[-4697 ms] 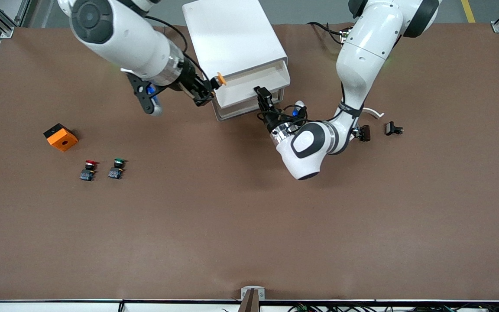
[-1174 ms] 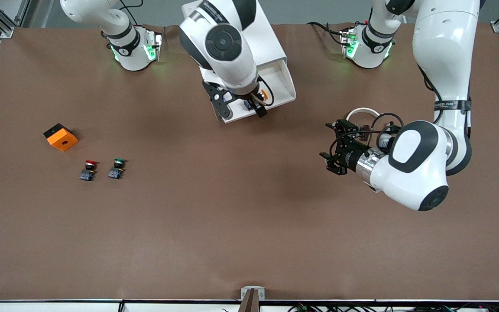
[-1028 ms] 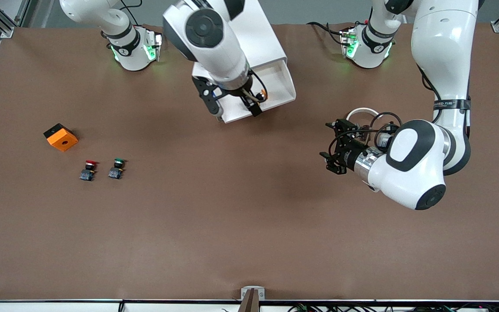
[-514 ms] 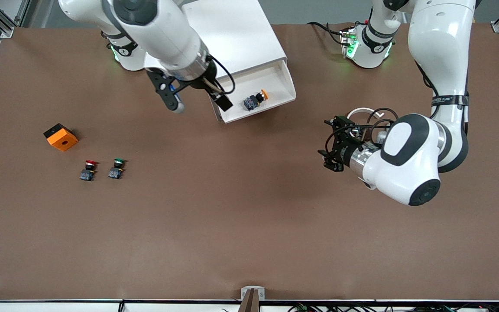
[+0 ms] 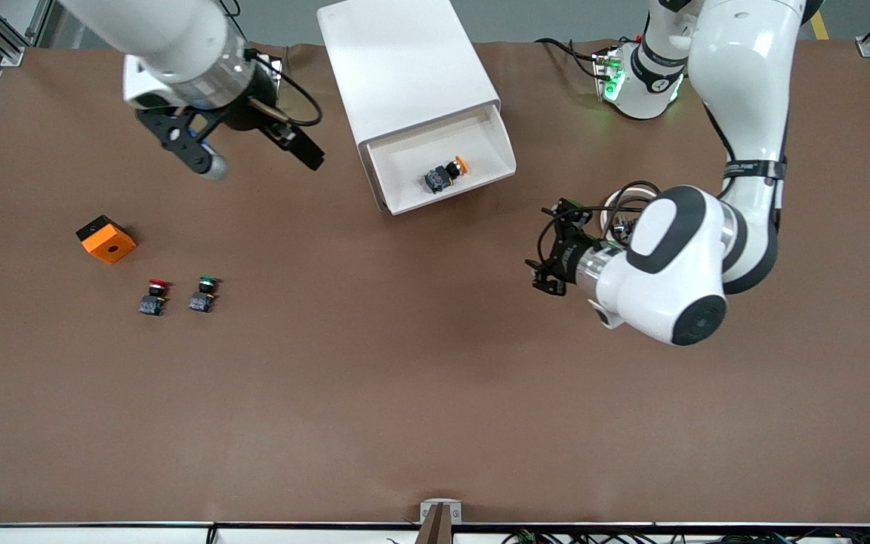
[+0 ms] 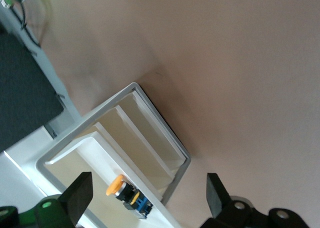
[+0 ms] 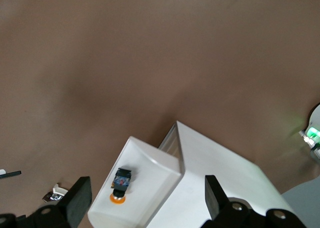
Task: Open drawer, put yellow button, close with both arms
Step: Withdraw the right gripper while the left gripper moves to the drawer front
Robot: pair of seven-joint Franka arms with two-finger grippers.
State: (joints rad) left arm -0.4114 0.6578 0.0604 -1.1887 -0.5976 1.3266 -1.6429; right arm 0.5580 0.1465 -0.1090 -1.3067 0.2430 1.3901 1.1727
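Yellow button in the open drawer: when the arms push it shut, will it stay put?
The yellow button lies on its side, so its round cap may let it roll. It looks small and light, likely to slide. The drawer walls should contain it.

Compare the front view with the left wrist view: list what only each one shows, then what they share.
Only the front view shows the right gripper, open over bare table toward the right arm's end, plus the orange cube, the red-capped button and the green-capped button.

Only the left wrist view shows the cabinet's lower drawers beneath the open one.

Both show the pulled-out top drawer with the yellow button lying in it, the white cabinet, and the left gripper, open and empty over the table.
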